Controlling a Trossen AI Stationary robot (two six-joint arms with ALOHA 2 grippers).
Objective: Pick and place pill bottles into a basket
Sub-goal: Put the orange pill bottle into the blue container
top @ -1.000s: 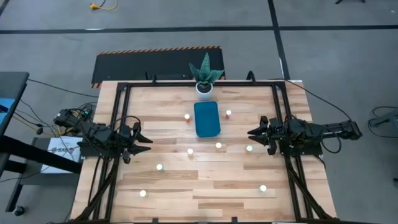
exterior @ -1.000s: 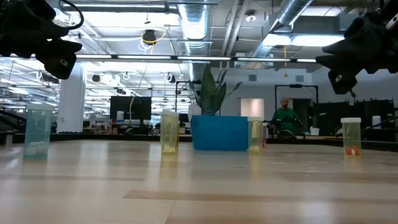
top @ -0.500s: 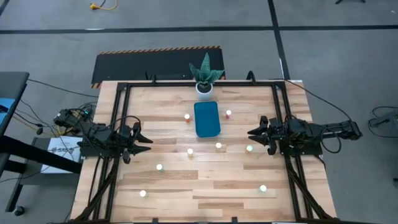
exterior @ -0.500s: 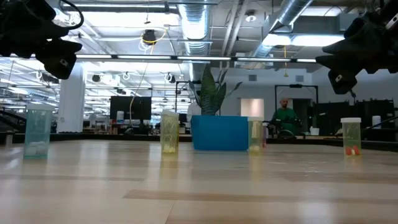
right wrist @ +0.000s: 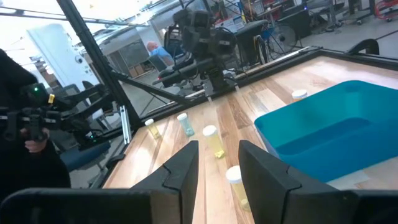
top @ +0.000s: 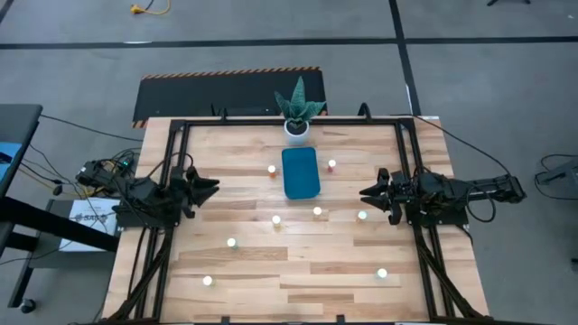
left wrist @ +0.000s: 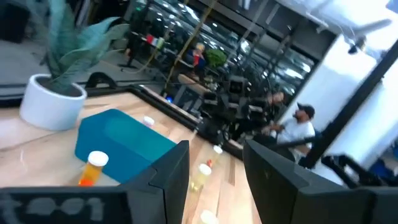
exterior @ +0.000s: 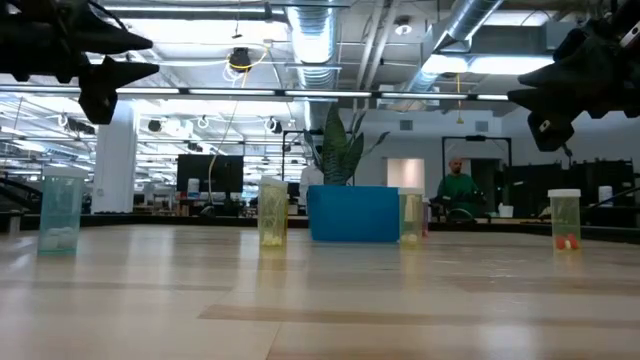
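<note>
The teal basket (top: 301, 171) stands at the table's far middle, below the white plant pot (top: 296, 127). Several white-capped pill bottles stand upright on the wood around it, among them one (top: 271, 169) at its left, one (top: 331, 164) at its right and one (top: 276, 219) nearer. My left gripper (top: 213, 187) hovers open over the table's left side, pointing toward the basket with nothing between its fingers (left wrist: 216, 149). My right gripper (top: 364, 192) hovers open at the right side, level and pointing left, also holding nothing (right wrist: 217, 149).
More bottles stand toward the near edge (top: 231, 242) (top: 208, 281) (top: 382, 273). The black frame rails (top: 172, 162) run along the table's left, right and far sides. A person (exterior: 458, 190) shows in the room behind the table.
My left gripper has swung its fingertips toward the table's far edge and the basket, tipped upward and rolled about its own line. Its hand has moved a little up and toward the far edge. The gap between its fingers looks the same. Bottles and basket have stayed put.
</note>
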